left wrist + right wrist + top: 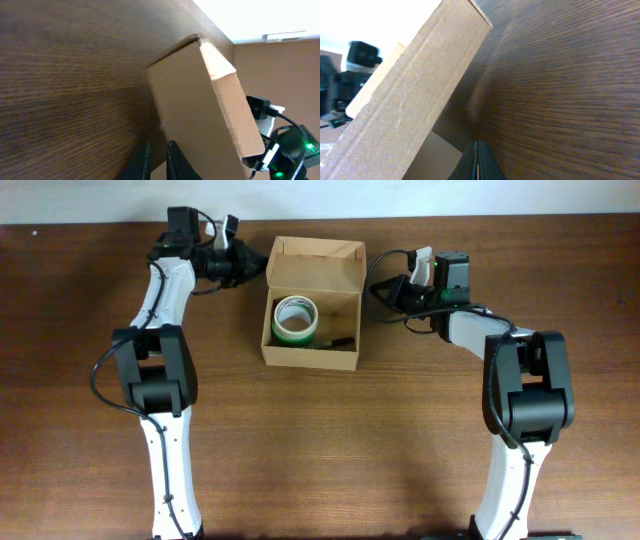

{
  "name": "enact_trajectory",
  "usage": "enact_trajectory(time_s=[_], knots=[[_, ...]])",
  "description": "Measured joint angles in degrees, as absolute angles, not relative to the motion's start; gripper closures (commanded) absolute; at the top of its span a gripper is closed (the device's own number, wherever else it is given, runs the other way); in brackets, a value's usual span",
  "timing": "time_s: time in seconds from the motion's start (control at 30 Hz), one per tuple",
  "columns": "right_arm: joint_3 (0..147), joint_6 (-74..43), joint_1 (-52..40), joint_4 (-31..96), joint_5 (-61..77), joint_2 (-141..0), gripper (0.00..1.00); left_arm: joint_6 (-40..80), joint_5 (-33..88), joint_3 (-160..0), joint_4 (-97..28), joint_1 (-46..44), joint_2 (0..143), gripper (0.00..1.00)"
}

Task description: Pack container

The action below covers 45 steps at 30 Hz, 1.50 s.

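The container (310, 356) is a tan cardboard box in the middle of the table, open, with its flap lid (318, 250) standing up at the back. Inside lie a white and green tape roll (294, 318) and a small dark item (336, 340). My left gripper (252, 266) is beside the box's back left corner, its fingers (159, 152) almost together with nothing between them, next to the box's side (200, 110). My right gripper (381, 290) is just right of the box, its fingers (476, 161) pressed shut and empty beside the box's wall (410, 110).
Dark wooden table (320, 450) all around the box. The table's far edge meets a light wall (450, 195) just behind the box and both grippers. Both arms' bases stand at the front left and front right.
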<state>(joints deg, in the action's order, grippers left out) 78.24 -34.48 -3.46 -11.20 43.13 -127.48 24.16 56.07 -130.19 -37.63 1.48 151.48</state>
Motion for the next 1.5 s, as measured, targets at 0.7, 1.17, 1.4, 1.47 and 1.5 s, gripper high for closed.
enact_trajectory(time_s=[0.7,1.17,1.4,1.47,1.5], knots=[[78.2,-34.3,-7.6,-20.6,43.7,-127.8,0.96,26.1,59.9,-130.2,-35.6,1.5,151.9,0.89],[78.3,-36.3,-7.6,-27.5,47.7,-127.8,0.96,26.6,68.8,-130.2,-26.9,1.9,151.9,0.96],[83.4,-36.9,-7.6,-26.3,50.8,-127.9,0.96,26.6,73.8,-130.7,-26.9,1.9,151.9,0.98],[86.0,-37.1,-7.6,-22.4,51.4,-127.9,0.96,26.6,74.3,-131.7,-26.9,1.9,151.9,0.98],[86.9,-37.2,-7.6,-20.7,51.4,-127.9,0.96,26.6,74.4,-132.4,-26.9,1.9,151.9,0.98]])
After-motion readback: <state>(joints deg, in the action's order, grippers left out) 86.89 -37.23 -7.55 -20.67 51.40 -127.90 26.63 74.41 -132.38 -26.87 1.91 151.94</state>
